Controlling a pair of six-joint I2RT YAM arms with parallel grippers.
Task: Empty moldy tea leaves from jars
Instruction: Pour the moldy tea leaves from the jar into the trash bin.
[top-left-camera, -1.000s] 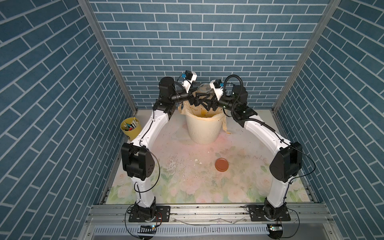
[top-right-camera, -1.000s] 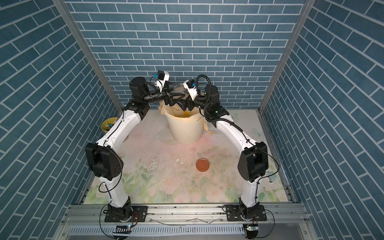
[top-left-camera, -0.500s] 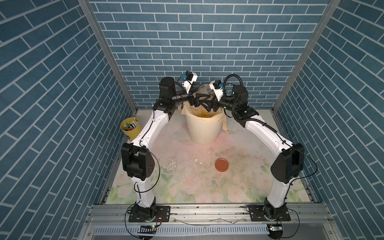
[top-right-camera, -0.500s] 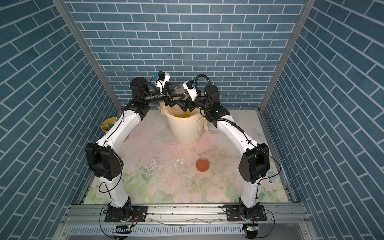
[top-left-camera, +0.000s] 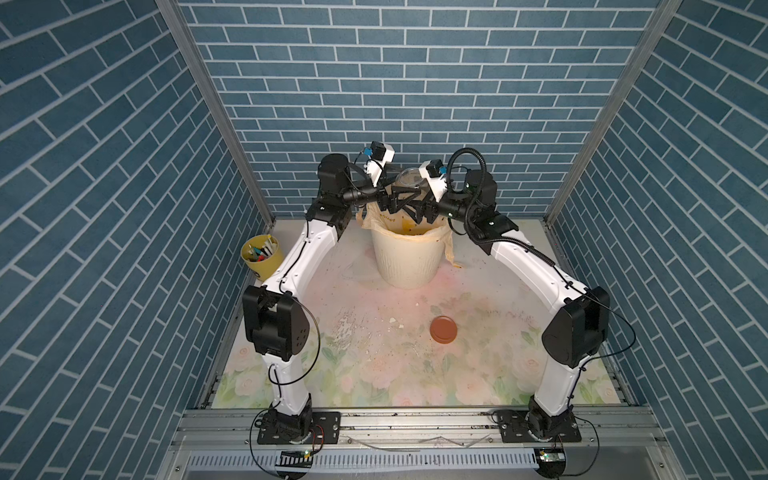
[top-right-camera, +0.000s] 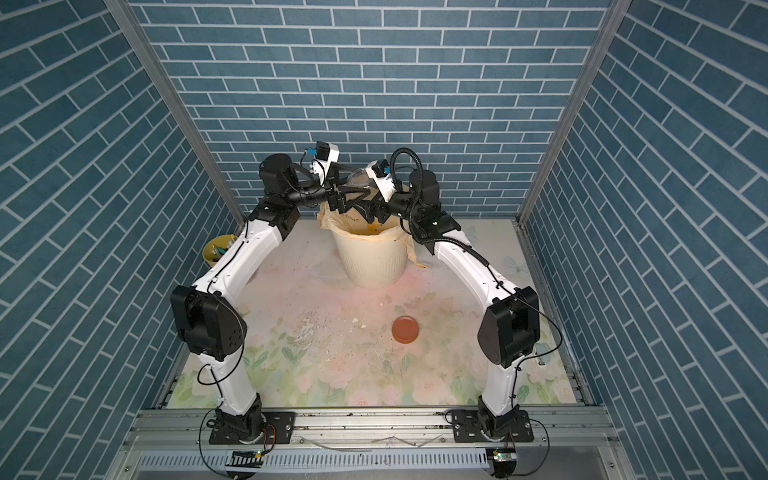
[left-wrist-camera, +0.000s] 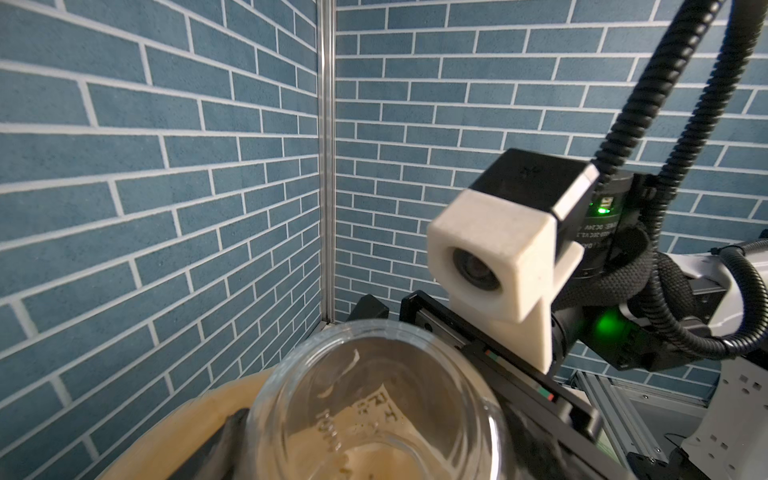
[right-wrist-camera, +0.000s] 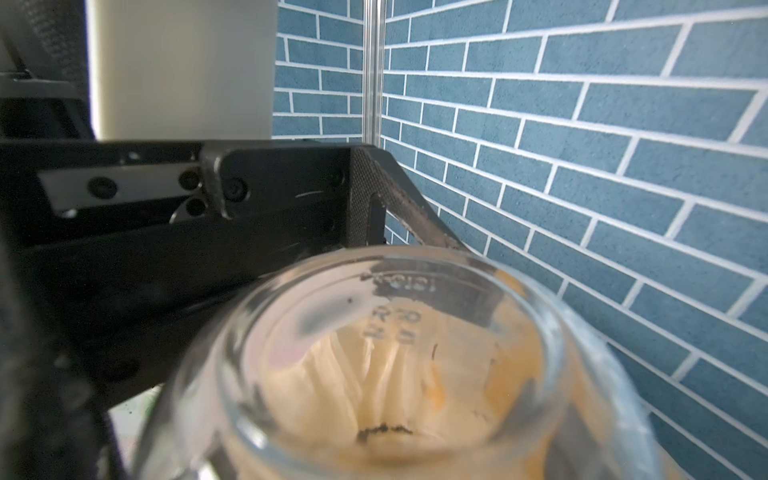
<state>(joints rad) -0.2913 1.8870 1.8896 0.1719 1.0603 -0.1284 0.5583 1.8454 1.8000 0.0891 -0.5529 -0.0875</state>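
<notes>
The jar (top-left-camera: 409, 179) hangs mouth-down over the far side of the bin (top-left-camera: 405, 266), at the far middle of the counter (top-left-camera: 374, 374), between my two arms. In both top views it is half hidden behind the wrist cameras and the fingers, so I get only an oval of clear glass.

Both wrist views look onto its embossed base. Only the right wrist view shows a short dark streak of tea leaves (right-wrist-camera: 384, 430) clinging inside the glass. The liner seen through the glass is blurred.

The left pincer (top-left-camera: 401, 198) is clamped on the jar, with a dark finger (left-wrist-camera: 226, 440) against each side, one of them blurred. The right pincer (top-left-camera: 419, 211) stands wide around the jar, but I cannot tell whether it presses on the glass. Both arms arch inward toward the far wall, wrists above the bin's rim.

The lid (top-left-camera: 443, 329) lies flat on the counter nearer me, right of centre, well apart from the bin.
</notes>
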